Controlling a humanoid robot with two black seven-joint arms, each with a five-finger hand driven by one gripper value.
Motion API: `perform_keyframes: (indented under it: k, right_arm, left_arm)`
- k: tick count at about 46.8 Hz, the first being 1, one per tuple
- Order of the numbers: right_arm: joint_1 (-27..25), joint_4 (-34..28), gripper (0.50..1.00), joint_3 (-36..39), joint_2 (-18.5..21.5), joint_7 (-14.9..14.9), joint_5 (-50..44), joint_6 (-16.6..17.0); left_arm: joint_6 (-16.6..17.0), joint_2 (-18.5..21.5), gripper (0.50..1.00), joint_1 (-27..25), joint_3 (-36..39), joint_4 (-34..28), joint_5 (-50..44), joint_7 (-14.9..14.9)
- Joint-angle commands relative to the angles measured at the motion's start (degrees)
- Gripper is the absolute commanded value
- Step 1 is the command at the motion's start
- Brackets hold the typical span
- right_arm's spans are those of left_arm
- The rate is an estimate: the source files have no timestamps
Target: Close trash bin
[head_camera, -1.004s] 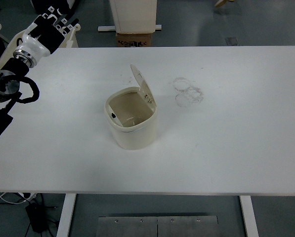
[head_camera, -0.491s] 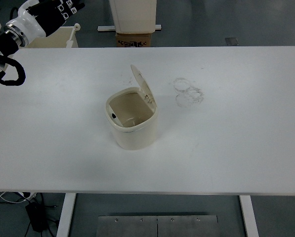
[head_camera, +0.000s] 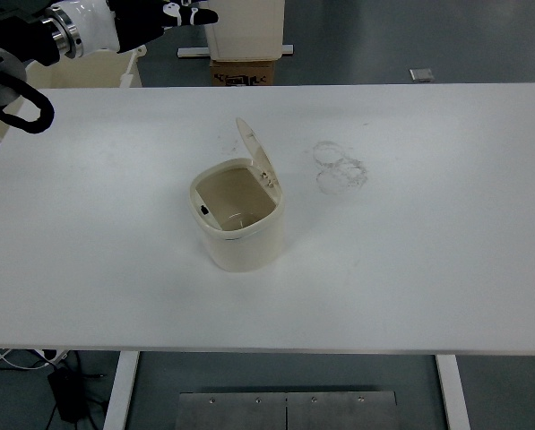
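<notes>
**Trash bin stands open**

You see a small cream trash bin [head_camera: 238,224] upright left of the frame's centre, on the white desk [head_camera: 428,251]. Its lid [head_camera: 257,152] is tipped up, hinged at the far right rim, and the beige inside shows.

The left hand [head_camera: 164,13] is cut off by the picture's top edge, so its fingers' pose cannot be told. The trash bin [head_camera: 238,219] hides its own far wall's base.
</notes>
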Motion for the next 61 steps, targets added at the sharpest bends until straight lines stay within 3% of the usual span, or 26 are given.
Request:
perform_keyframes:
  k: [1, 18, 24, 28, 36, 51, 61]
  right_arm:
    - [0.0, 0.0, 0.993, 0.0, 0.0, 0.0, 0.0, 0.0]
    - [0.0, 0.0, 0.993, 0.0, 0.0, 0.0, 0.0, 0.0]
    - [0.0, 0.0, 0.993, 0.0, 0.0, 0.0, 0.0, 0.0]
    - [0.0, 0.0, 0.993, 0.0, 0.0, 0.0, 0.0, 0.0]
    - [0.0, 0.0, 0.993, 0.0, 0.0, 0.0, 0.0, 0.0]
    - [0.0, 0.0, 0.993, 0.0, 0.0, 0.0, 0.0, 0.0]
    - [0.0, 0.0, 0.993, 0.0, 0.0, 0.0, 0.0, 0.0]
  left_arm:
    - [-0.3, -0.2, 1.000, -1.3, 1.0, -0.9, 1.3, 0.1]
    - [-3.7, -0.6, 1.000, -10.9, 13.1, -10.7, 11.9, 0.1]
    - [-8.3, -0.3, 1.000, -13.4, 15.2, -13.1, 14.8, 0.1]
    - [-10.9, -0.2, 1.000, -13.7, 15.3, -13.4, 17.1, 0.4]
    - [-11.3, -0.6, 1.000, -13.6, 16.7, -13.4, 22.1, 1.6]
    - [-13.8, 0.0, 1.000, -13.6, 18.9, -13.5, 22.2, 1.7]
    - [-17.7, 3.2, 1.000, -14.3, 18.8, -14.2, 22.2, 1.7]
